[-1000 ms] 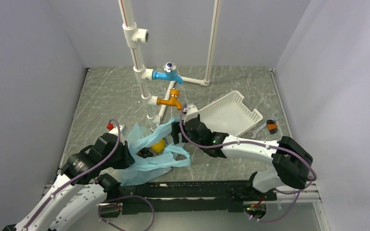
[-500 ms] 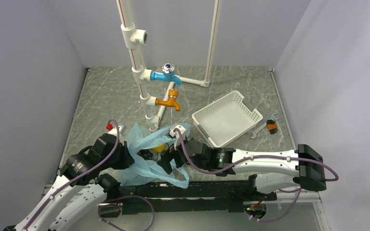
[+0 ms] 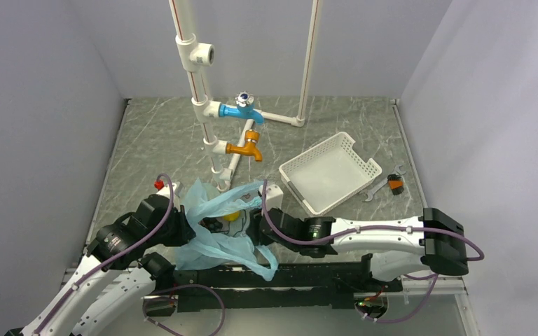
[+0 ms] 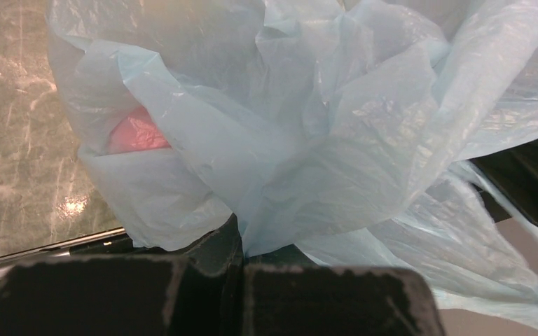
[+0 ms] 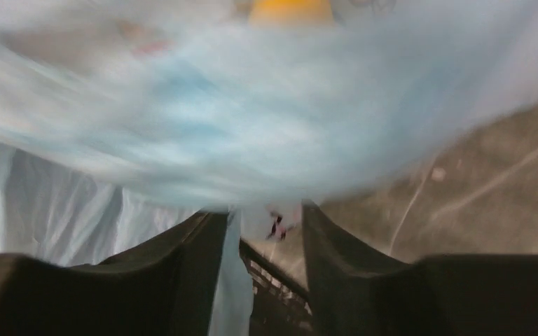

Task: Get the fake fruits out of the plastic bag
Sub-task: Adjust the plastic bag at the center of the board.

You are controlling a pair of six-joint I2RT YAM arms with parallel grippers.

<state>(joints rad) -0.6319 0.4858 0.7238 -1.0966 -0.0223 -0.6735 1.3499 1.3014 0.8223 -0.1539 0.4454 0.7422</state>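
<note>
Where the left tool [image 4: 242, 260] is closed, a fold of the plastic bag [image 4: 308, 140] is pinched; film is seen between the parted jaws of the right tool [image 5: 256, 231]. A yellow fruit [image 3: 232, 215] is glimpsed inside. Both arms are stretched low over the bench [image 3: 154, 140], a white basket [image 3: 329, 171] behind.

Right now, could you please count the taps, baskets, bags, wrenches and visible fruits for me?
Taps: 2, a blue tap and an orange tap
White basket: 1
Plastic bag: 1
Wrench: 1
Fake fruits showing: 3, a yellow fruit, a dark bunch and a reddish fruit seen through the bag; any others are hidden
Total: 8
</note>
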